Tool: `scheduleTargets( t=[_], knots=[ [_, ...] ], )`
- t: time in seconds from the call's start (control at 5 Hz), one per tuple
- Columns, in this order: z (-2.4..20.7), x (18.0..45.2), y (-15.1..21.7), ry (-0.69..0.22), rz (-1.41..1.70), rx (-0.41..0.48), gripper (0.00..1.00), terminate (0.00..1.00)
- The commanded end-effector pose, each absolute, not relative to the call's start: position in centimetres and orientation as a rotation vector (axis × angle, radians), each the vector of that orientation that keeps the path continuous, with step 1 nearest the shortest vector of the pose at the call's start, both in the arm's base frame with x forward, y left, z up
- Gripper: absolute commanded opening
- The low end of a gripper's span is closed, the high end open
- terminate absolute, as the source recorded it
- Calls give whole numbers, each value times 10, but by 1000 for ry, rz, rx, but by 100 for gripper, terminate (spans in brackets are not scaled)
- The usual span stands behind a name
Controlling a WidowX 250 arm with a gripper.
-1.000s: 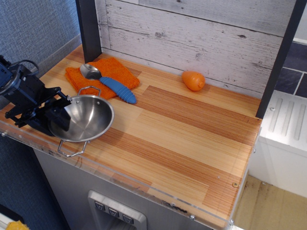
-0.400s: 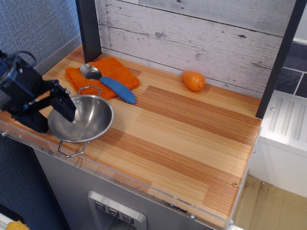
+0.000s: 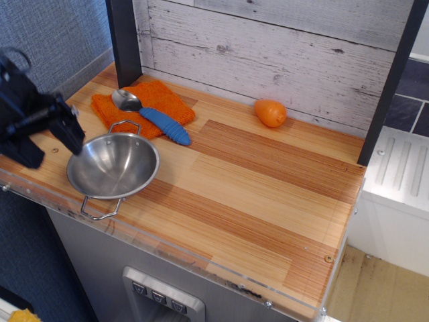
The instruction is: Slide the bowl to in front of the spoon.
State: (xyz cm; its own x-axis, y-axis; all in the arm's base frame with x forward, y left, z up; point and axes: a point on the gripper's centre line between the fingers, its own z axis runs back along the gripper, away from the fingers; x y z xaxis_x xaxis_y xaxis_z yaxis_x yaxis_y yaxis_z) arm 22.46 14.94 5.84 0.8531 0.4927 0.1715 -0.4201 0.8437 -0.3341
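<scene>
- Hovering at the left edge of the counter (image 3: 268,194), the gripper (image 3: 57,131) is off the bowl (image 3: 112,166), though one fingertip overlaps its left rim in view; nothing sits between the jaws, and the dark, blurred fingers won't let me tell how wide they stand.
- Bowl's position: front-left of the counter, right side up, one wire handle pointing back toward the orange cloth (image 3: 144,107), the other toward the clear front lip.
- Spoon (image 3: 153,115) lies on that cloth, metal head toward the back left, blue handle running out to the right, just behind the bowl.
- To my eye the bowl looks about in front of the spoon, so the slide seems done or nearly so.
- Risk one: the bowl sits close to the front lip, and its front handle reaches almost to it. A nudge forward from the arm could tip it over the edge.
- Risk two: the gripper hangs just beside the bowl's left rim. A careless sweep to the right would clip the rim and knock this light steel bowl out of place.
- Risk three: pushing it further back would drive the rear handle into the cloth, bunching it and shifting the spoon.
- Orange fruit-like thing (image 3: 270,113) by the back wall is well apart, no trouble there.
</scene>
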Motion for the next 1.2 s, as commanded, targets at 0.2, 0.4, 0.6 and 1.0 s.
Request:
scheduleTargets(
  t=[0.2, 0.4, 0.6, 1.0],
  knots=[
    [150, 244, 118, -442, 305, -235, 100, 0],
    [150, 244, 118, -442, 305, -235, 100, 0],
    [150, 244, 118, -442, 305, -235, 100, 0],
    [150, 244, 118, -442, 305, -235, 100, 100]
  ],
)
